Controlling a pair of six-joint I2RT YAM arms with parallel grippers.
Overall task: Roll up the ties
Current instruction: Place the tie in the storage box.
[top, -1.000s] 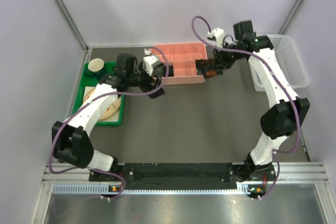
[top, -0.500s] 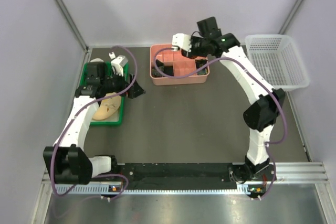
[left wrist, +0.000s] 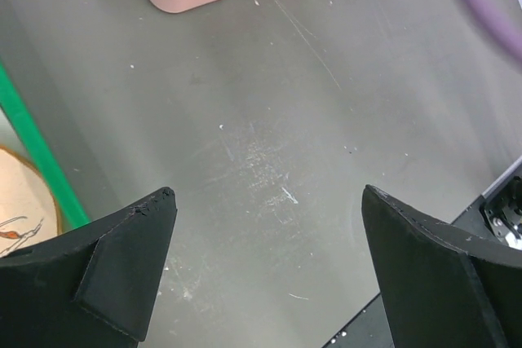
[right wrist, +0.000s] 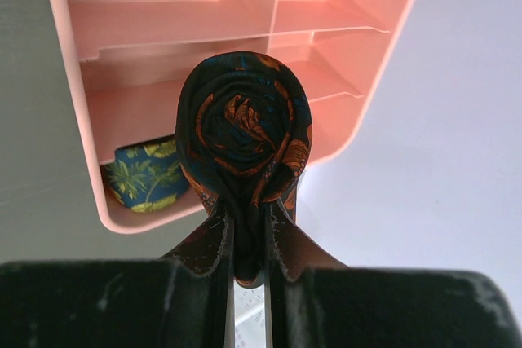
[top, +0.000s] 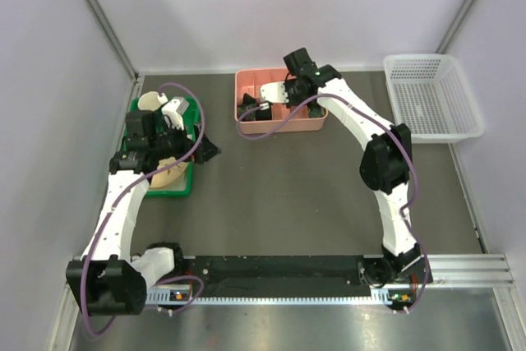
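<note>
Now that your right fingers (right wrist: 188,299) have swung over the pink box (top: 279,127) at upper centre, they clamp the rolled orange-print tie (right wrist: 245,128), seemingly ready to drop in; your left fingers (left wrist: 122,258) stand apart, withdrawn to frame left.

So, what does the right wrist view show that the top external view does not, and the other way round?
Only the right wrist view shows the right gripper shut on a rolled tie with orange blotches, and a second roll with green leaves in a compartment. Only the top external view shows the left gripper, the green tray and the white basket. Both show the pink box.
</note>
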